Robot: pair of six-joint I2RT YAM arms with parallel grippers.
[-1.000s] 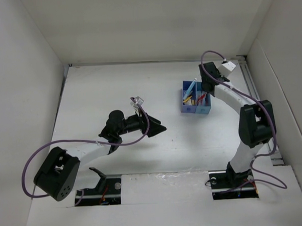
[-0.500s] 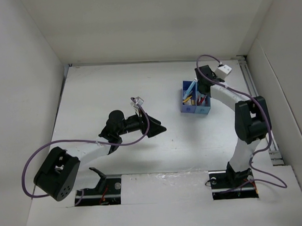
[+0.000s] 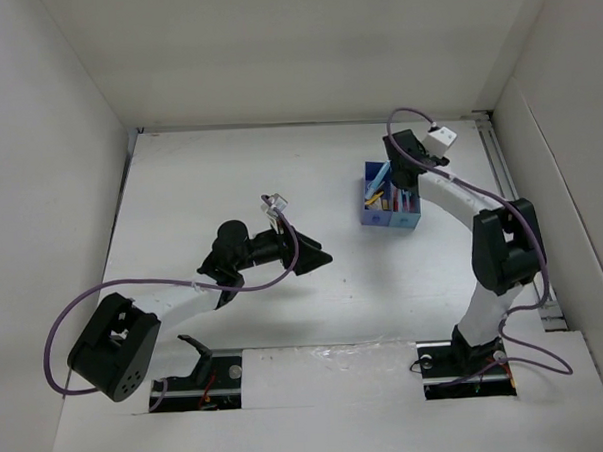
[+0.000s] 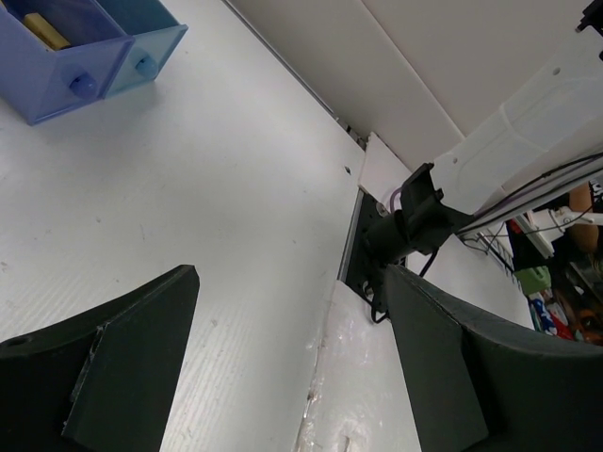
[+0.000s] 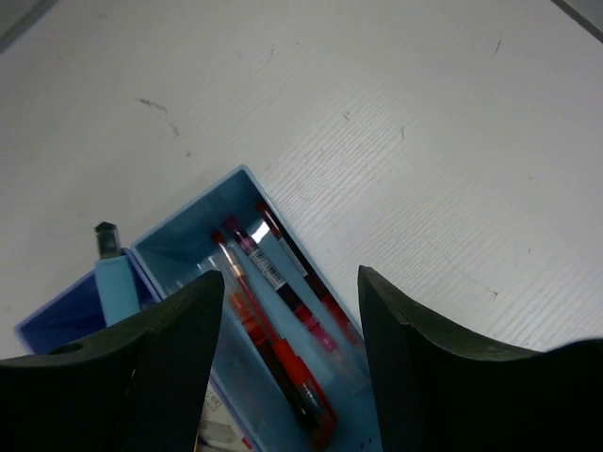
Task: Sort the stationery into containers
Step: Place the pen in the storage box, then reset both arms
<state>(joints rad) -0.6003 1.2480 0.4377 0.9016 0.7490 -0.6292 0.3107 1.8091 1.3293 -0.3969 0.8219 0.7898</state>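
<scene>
The right gripper (image 5: 290,282) hangs wide open and empty over the small blue compartmented plastic box (image 3: 386,220) near the far right corner of the white desk (image 3: 209,180) — thin red-and-white pens (image 5: 283,358) lying inside — while the left gripper (image 4: 287,282) gapes empty mid-desk.

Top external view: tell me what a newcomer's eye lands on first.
The small blue plastic compartment box stands far right on the white table, red-and-white pens lying inside. The right gripper hovers open right above it; the left gripper hangs open mid-table, holding nothing.
</scene>
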